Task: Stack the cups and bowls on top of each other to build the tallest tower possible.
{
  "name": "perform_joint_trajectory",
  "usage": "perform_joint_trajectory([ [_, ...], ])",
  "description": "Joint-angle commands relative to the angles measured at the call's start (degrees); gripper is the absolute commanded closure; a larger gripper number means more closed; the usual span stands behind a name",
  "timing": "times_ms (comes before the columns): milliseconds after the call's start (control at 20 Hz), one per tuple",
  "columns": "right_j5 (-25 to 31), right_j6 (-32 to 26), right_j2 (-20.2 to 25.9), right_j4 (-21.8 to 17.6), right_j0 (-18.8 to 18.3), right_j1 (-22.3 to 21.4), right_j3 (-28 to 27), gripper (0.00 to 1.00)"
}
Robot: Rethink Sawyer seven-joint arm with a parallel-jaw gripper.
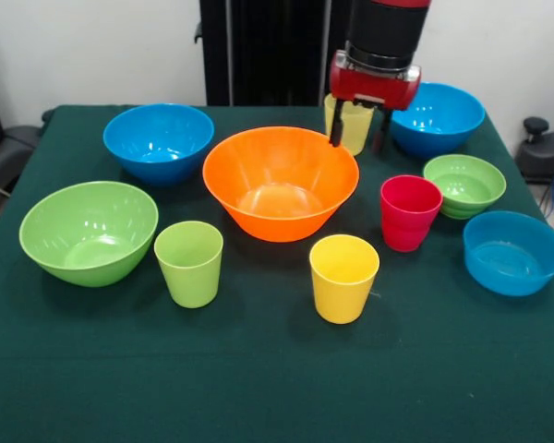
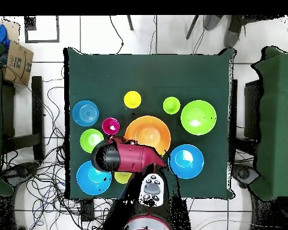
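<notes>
My gripper (image 1: 359, 143) hangs open at the back of the table, its fingers spread in the air in front of the paler translucent yellow cup (image 1: 351, 125), which stands upright and shows partly under the arm in the overhead view (image 2: 122, 178). All the bowls and cups stand apart, none stacked. The large orange bowl (image 1: 279, 180) is in the middle. The red cup (image 1: 409, 212), bright yellow cup (image 1: 343, 277) and lime green cup (image 1: 188, 263) stand nearer the front. The large lime green bowl (image 1: 88, 231) is at the left.
One medium blue bowl (image 1: 158, 140) is at the back left and another (image 1: 436, 118) at the back right, next to the gripper. The small green bowl (image 1: 463, 185) and the small shallow blue bowl (image 1: 514, 251) are at the right. The orange bowl's rim is close to the gripper's left.
</notes>
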Motion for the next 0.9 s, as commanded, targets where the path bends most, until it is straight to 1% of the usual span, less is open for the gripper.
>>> perform_joint_trajectory([
  [50,-4.68,8.03,13.07,1.37,-2.83,-0.74,3.37,0.0],
  [100,-4.9,8.32,13.27,1.47,-2.86,-0.69,3.31,0.0],
  [200,-5.07,9.07,12.24,1.62,-1.82,-0.32,2.34,0.0],
  [300,-3.96,9.11,10.31,1.55,-0.37,0.42,0.73,0.0],
  [500,-4.17,9.86,4.96,1.12,3.85,3.16,-1.88,0.0],
  [550,-4.31,10.3,2.56,1.13,5.88,4.48,-3.17,0.0],
  [600,-4.47,10.54,1.26,1.22,6.93,5.23,-3.79,0.0],
  [650,-4.77,11.12,-1.33,1.43,8.99,6.72,-5.06,0.0],
  [750,-4.92,11.71,-4.37,1.71,11.22,8.13,-6.14,0.0],
  [900,-4.03,11.6,-6.81,1.86,12.64,8.36,-6.54,0.0],
])
